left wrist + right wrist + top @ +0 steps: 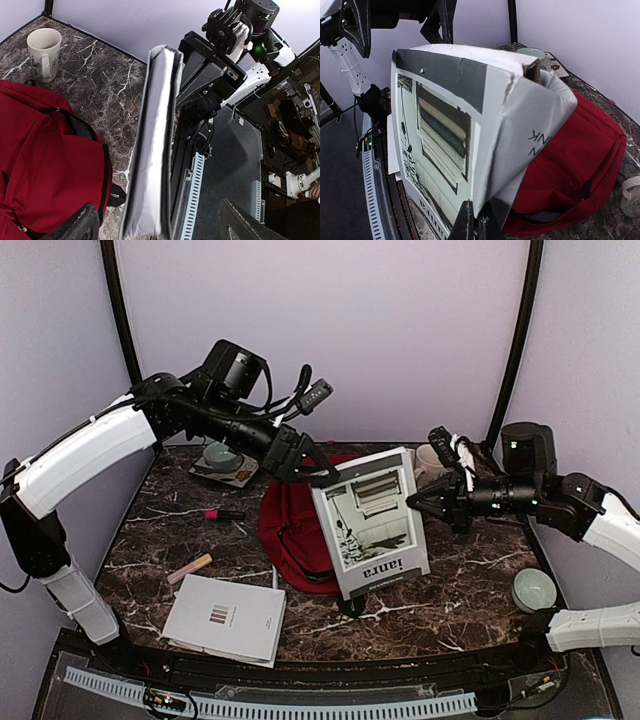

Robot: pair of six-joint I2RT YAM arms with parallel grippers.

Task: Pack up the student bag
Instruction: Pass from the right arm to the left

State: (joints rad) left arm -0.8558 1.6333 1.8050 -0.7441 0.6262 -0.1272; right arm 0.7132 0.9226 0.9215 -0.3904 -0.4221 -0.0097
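Overhead, the student bag [288, 532] lies slumped near the middle of the marble table [150, 530], and a grey-covered book [375, 530] stands upright just in front of it, its lower edge over the bag's near right side. The right gripper [418, 502] is clamped tight on the book's right edge. The left gripper [312, 470] sits at the book's upper left corner.

Bare marble lies left of the bag, broken only by a red marker [225, 514], a pale beige stick and, nearer the front rim, a white booklet [225, 618]. Behind the bag the room narrows: a teacup [220, 455] on its mat [243, 476] sits at the back left, and a white mug [430, 462] stands near the back wall just behind the book's top right corner. A green bowl [533, 590] sits close to the right edge, well apart from the bag.

The left wrist view alone shows the book edge-on: its pages pass between that gripper's own fingers [75, 225], which are spread wide and touch neither face. It also shows the right gripper's pads bearing on the far cover. The right wrist view alone shows the cover buckling and curling around the spine above the pinch. There the bag's dark zipper line runs low behind the book, but whether its mouth gapes I cannot tell.
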